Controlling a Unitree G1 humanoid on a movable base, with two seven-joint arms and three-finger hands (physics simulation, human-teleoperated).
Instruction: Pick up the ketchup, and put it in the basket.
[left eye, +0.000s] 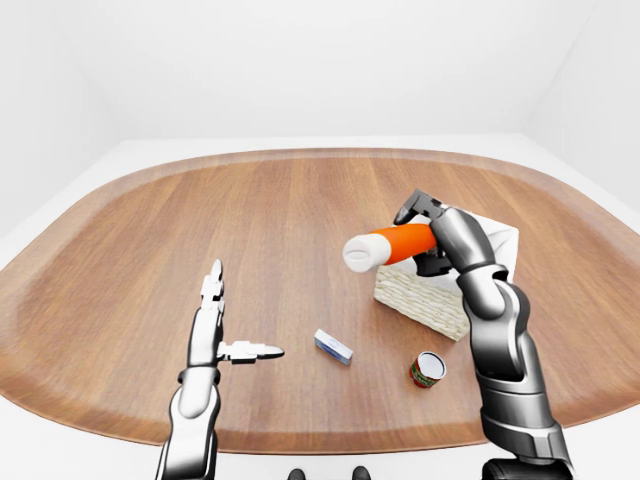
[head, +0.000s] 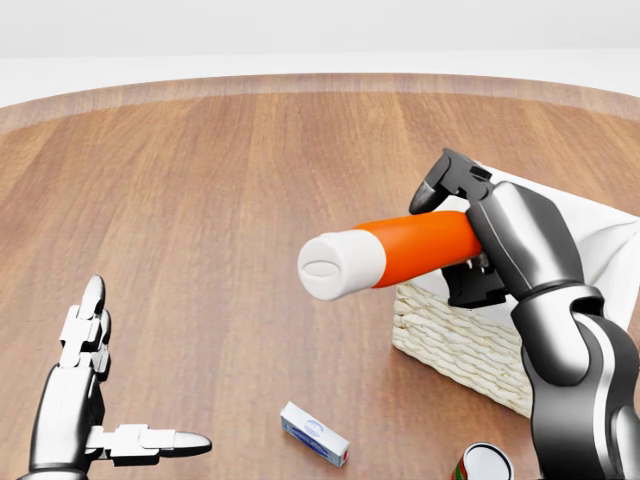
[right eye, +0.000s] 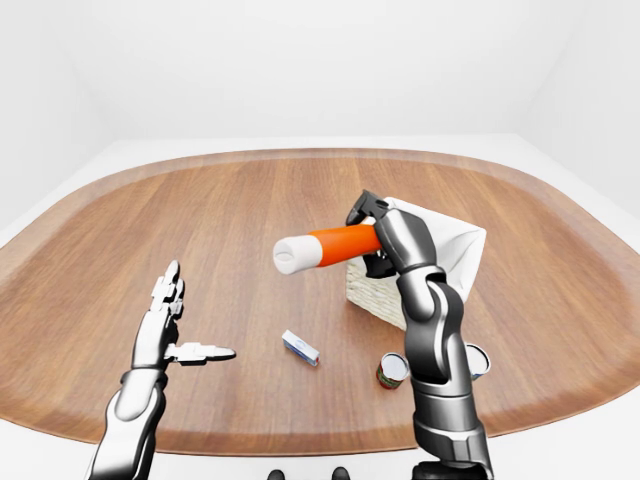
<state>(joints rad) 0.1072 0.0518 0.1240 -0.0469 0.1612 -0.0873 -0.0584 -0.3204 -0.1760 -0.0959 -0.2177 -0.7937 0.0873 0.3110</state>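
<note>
My right hand (head: 470, 235) is shut on the ketchup (head: 385, 255), an orange bottle with a white cap pointing left and toward the camera. It is held nearly level in the air, over the left rim of the wicker basket (head: 455, 340) with its white cloth lining (head: 600, 245). In the left-eye view the ketchup (left eye: 390, 245) juts out left of the basket (left eye: 425, 305). My left hand (head: 100, 400) hovers open at the bottom left, far from the bottle, holding nothing.
A small white and blue box (head: 315, 433) lies on the wooden table (head: 220, 200) below the bottle. A red-labelled can (left eye: 427, 369) stands near the basket's lower side, with a second can (right eye: 474, 360) beside it in the right-eye view.
</note>
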